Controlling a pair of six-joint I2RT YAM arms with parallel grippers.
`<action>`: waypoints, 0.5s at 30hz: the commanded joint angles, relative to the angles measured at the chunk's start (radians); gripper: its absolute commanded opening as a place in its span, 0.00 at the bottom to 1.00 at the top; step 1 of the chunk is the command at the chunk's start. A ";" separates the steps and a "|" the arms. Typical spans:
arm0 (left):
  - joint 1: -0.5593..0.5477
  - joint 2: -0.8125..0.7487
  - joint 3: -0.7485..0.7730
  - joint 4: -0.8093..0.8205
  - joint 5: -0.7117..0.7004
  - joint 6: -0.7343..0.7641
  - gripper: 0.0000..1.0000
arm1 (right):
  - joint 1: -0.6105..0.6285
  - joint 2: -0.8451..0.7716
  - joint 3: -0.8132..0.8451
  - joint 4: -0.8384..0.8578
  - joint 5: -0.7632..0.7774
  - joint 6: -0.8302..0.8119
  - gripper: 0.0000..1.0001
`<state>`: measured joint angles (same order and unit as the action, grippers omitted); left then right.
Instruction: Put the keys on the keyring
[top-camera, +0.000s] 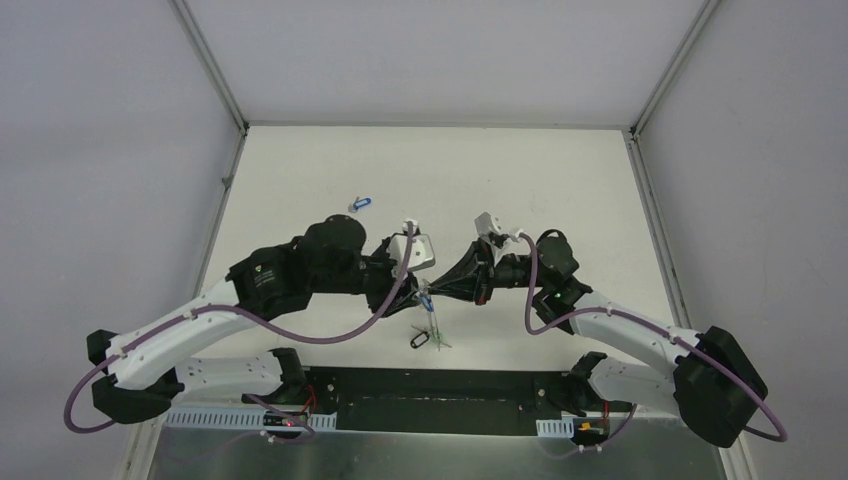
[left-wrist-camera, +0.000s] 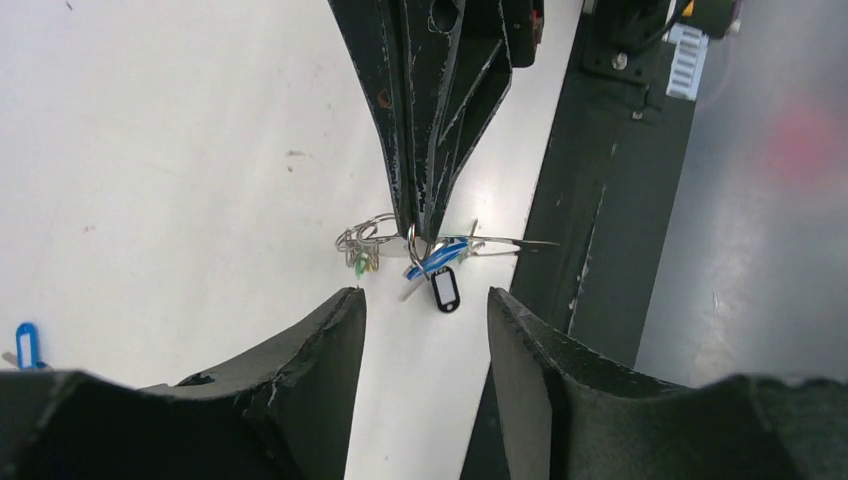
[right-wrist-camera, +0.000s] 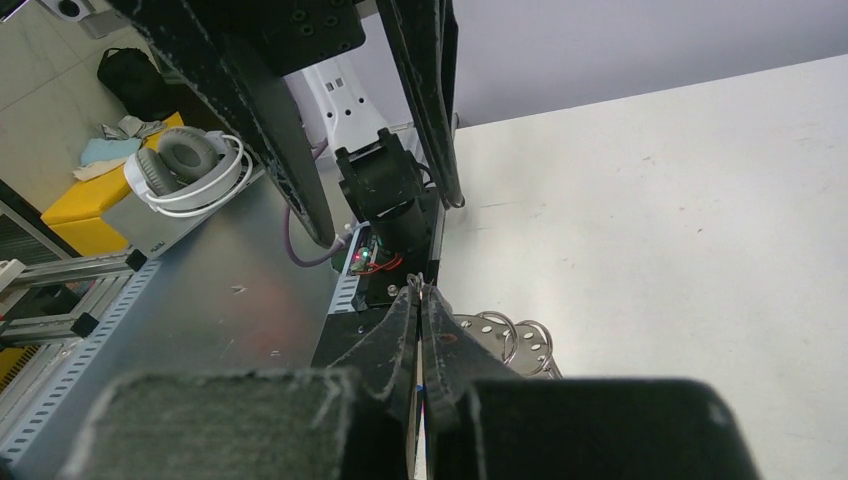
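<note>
My right gripper (top-camera: 437, 291) is shut on the thin wire keyring (left-wrist-camera: 412, 240) and holds it above the table; its pressed fingertips (right-wrist-camera: 420, 292) show a sliver of wire between them. From the ring hang a blue-tagged key (left-wrist-camera: 436, 257), a black-rimmed white tag (left-wrist-camera: 446, 290), a green-tagged key (left-wrist-camera: 359, 266) and small silver split rings (right-wrist-camera: 512, 338). My left gripper (left-wrist-camera: 425, 296) is open and empty, its jaws apart just short of the hanging bunch, facing the right gripper. Another blue-tagged key (top-camera: 360, 203) lies loose on the table farther back; it also shows in the left wrist view (left-wrist-camera: 27, 343).
The white table (top-camera: 560, 190) is walled by grey panels on three sides. A black base strip (top-camera: 440, 385) and a metal rail run along the near edge under the arms. Purple cables loop from both arms.
</note>
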<state>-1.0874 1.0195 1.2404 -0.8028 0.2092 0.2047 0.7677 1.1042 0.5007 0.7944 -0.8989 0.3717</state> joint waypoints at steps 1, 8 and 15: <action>-0.008 -0.141 -0.150 0.265 -0.006 0.029 0.49 | 0.002 -0.042 0.018 0.029 0.003 -0.023 0.00; -0.008 -0.370 -0.458 0.608 0.043 0.046 0.47 | 0.002 -0.050 0.024 0.016 -0.003 -0.025 0.00; -0.008 -0.367 -0.554 0.735 0.055 0.032 0.41 | 0.002 -0.052 0.025 0.006 -0.003 -0.026 0.00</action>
<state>-1.0874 0.6292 0.6937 -0.2287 0.2390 0.2348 0.7677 1.0847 0.5007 0.7593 -0.8989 0.3611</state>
